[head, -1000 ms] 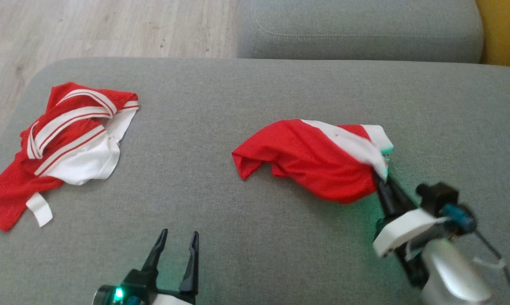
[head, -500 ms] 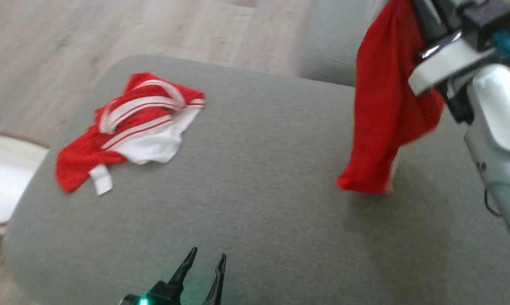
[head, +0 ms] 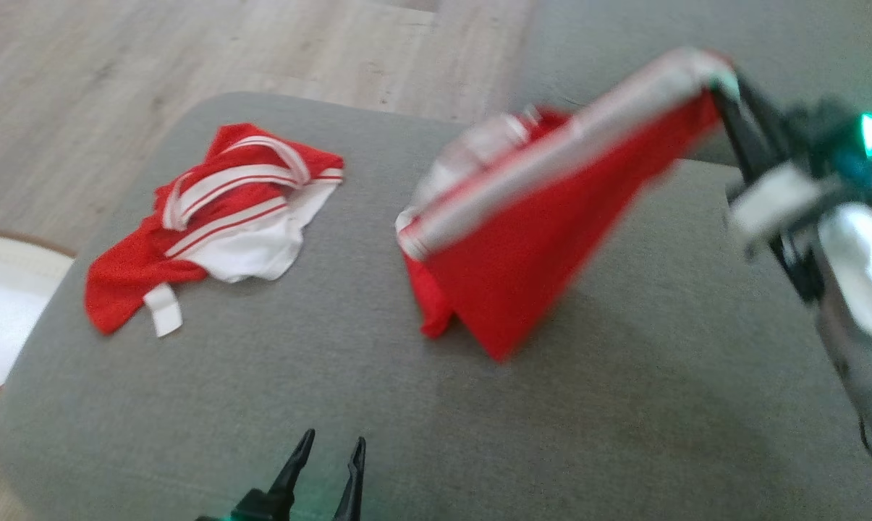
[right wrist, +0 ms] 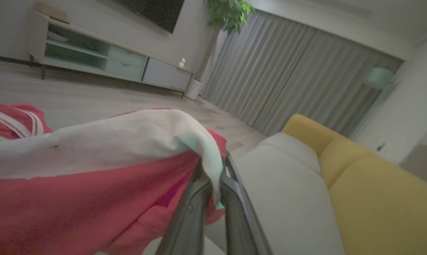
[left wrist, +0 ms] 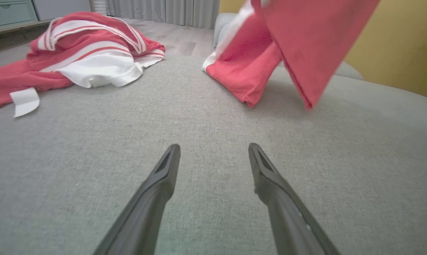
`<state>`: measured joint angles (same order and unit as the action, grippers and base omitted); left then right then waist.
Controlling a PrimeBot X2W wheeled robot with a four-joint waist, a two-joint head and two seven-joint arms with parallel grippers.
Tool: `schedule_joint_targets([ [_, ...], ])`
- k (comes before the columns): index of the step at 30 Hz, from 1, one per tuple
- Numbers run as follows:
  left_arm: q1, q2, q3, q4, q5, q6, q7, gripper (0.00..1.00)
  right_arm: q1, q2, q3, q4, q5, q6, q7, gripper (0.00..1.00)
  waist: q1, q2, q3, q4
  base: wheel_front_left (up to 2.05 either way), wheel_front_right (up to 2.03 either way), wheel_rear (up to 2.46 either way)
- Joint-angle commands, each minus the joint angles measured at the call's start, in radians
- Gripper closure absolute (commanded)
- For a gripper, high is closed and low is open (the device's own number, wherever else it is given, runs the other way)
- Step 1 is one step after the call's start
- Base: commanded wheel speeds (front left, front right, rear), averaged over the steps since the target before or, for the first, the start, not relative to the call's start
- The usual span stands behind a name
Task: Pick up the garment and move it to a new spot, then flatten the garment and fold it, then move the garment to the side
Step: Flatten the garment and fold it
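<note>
**Right claw holds the red garment up by a white-edged corner**

The right claw (head: 721,90) is raised at the far right. Its two dark fingers are pinched together on a corner of the red garment (head: 522,246), and in the right wrist view the white hem folds over the fingertips. From that grip the cloth slopes down and to the left, with a white band along its upper edge and red below. Its lower left end rests on the grey cushion (head: 334,376) near the middle. I cannot tell whether the hanging red point nearer the robot touches the cushion. The cloth is blurred in the head view.

The left claw (head: 333,443) sits low at the near edge, over the cushion. Its fingers are spread apart and hold nothing, and it is well apart from either piece of cloth.

A striped garment (head: 211,217), red and white, lies crumpled on the far left part of the cushion, well apart from the held one. A white tab sticks out at its near side.

Left of the cushion, on the wooden floor (head: 117,58), a pale round thing with a brown rim (head: 1,318) shows at the edge of the head view. Beyond the cushion is a second grey seat (head: 609,36). The right wrist view shows a yellow sofa (right wrist: 376,198) beside that seat.
</note>
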<state>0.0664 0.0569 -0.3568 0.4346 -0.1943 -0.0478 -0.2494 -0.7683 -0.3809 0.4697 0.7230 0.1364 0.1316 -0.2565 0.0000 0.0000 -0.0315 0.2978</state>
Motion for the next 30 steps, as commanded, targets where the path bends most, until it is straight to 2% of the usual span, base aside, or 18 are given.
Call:
schedule_joint_targets([
  [1,-0.052,-0.007,0.035,-0.036,0.003,0.005,-0.012,0.0,0.017,-0.02,-0.01,-0.019,0.005,-0.001,-0.005,0.98,0.0,0.0,0.019,-0.042,0.0,0.0,0.0],
  [3,-0.064,-0.007,0.043,-0.04,0.002,0.006,-0.012,0.0,0.102,-0.034,-0.022,0.003,0.012,-0.001,-0.005,0.74,0.0,0.0,0.027,-0.068,0.0,0.0,0.0],
  [4,-0.07,-0.007,0.045,-0.041,0.001,0.007,-0.012,0.0,0.148,-0.037,-0.029,0.02,0.019,-0.001,-0.005,0.57,0.0,0.0,0.031,-0.08,0.0,0.0,0.0],
  [5,-0.074,-0.007,0.048,-0.043,0.001,0.008,-0.012,0.0,0.192,-0.038,-0.038,0.046,0.026,-0.001,-0.005,0.0,0.0,0.0,0.034,-0.092,0.0,0.0,0.0],
  [8,-0.089,-0.007,0.055,-0.046,-0.001,0.01,-0.012,0.0,0.295,-0.026,-0.08,0.109,0.05,-0.001,-0.005,0.0,0.0,0.0,0.043,-0.124,0.0,0.0,0.0],
  [11,-0.104,-0.007,0.06,-0.051,-0.003,0.012,-0.012,0.0,0.358,-0.007,-0.147,0.111,0.051,-0.001,-0.005,0.0,0.0,0.0,0.051,-0.155,0.0,0.0,0.0],
  [18,-0.176,-0.007,0.059,-0.07,-0.05,0.011,-0.012,0.0,0.441,0.071,-0.262,-0.044,0.015,-0.001,-0.005,0.0,0.0,0.0,0.084,-0.228,0.0,0.0,0.0],
  [22,-0.309,-0.007,0.026,-0.031,-0.163,0.005,-0.012,0.0,0.438,0.121,-0.265,-0.159,-0.002,-0.001,-0.005,0.0,0.0,0.0,0.152,-0.295,0.0,0.0,0.0],
  [30,-0.536,-0.007,-0.076,0.149,-0.325,-0.001,-0.012,0.0,0.4,0.153,-0.221,-0.244,0.005,-0.001,-0.005,0.0,0.0,0.0,0.247,-0.388,0.0,0.0,0.0],
])
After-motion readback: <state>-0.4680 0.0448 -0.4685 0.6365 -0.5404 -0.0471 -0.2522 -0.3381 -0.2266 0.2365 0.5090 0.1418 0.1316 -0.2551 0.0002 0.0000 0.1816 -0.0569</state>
